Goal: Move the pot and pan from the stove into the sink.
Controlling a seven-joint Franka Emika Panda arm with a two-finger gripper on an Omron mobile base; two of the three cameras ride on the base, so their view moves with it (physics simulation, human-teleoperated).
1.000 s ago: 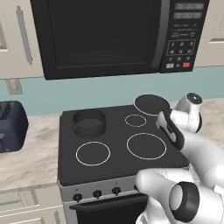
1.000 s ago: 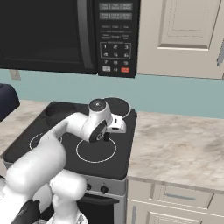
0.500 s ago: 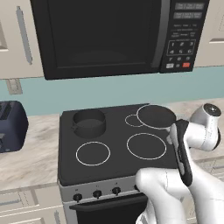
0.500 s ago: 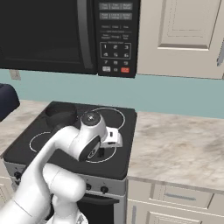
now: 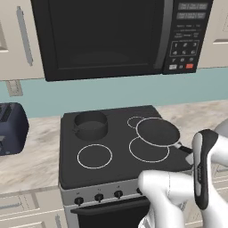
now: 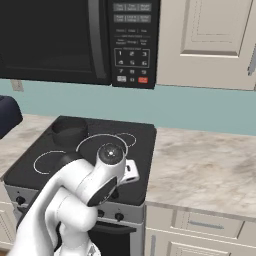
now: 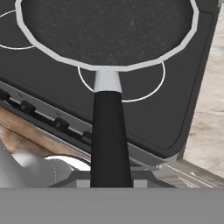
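The pan [image 5: 158,132], shallow and black with a grey rim, hangs over the right side of the stove [image 5: 71,171]. In the hand view its long black handle [image 7: 109,131] runs straight down into my gripper [image 7: 110,178], which is shut on it. From the right base my arm covers much of the pan [image 6: 92,145]. The dark grey pot [image 5: 90,124] stands on the stove's back left burner, also seen as the pot [image 6: 69,131] at the far left of the stove [image 6: 145,145]. The sink is out of view.
A black microwave [image 5: 111,35] hangs low above the cooktop. A dark blue toaster [image 5: 11,129] sits on the counter to the left. Pale marbled counter [image 6: 205,165] stretches to the right of the stove, with cream cabinets [image 6: 210,35] above it.
The pan has come forward from the back right burner toward the front right ring, still in my grip. My arm has drawn back. The pot has not moved.
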